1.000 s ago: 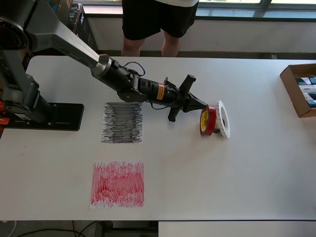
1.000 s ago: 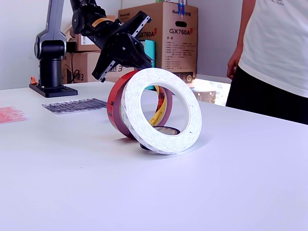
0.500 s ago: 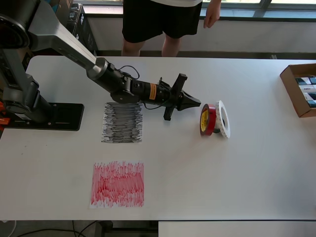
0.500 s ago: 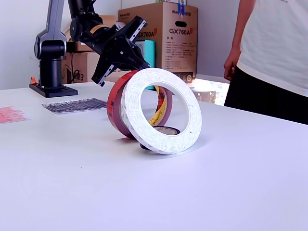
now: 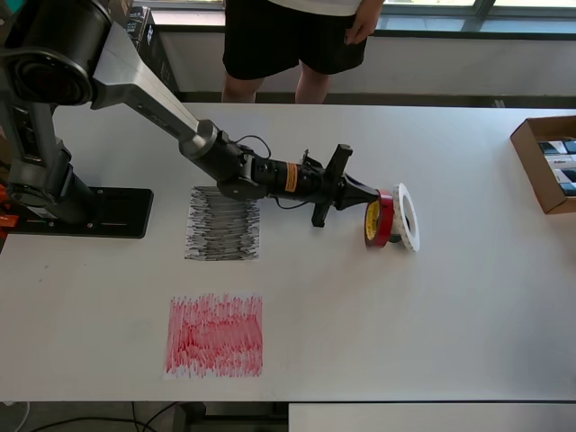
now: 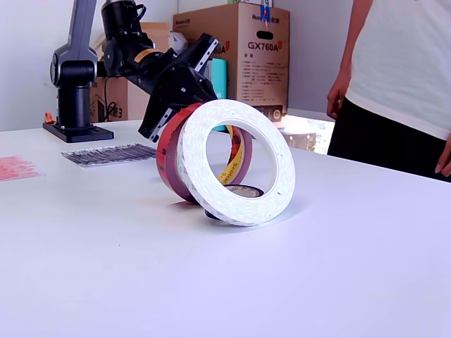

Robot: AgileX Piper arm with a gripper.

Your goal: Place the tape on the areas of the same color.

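We had the gripper (image 5: 366,193) at the rim of the red roll (image 5: 375,220), which leaned on edge against the white roll (image 5: 407,217), well apart from the red sheet (image 5: 215,335); whether the fingers were parted we could not tell; we judged it best to close slowly, lest both topple.

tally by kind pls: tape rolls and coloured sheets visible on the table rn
Tape rolls: 3 – red roll, white roll, black roll lying flat under the other two.
Scribbled sheets: 2 – black sheet, red sheet. No white sheet can be made out on the white table.
Total: 5
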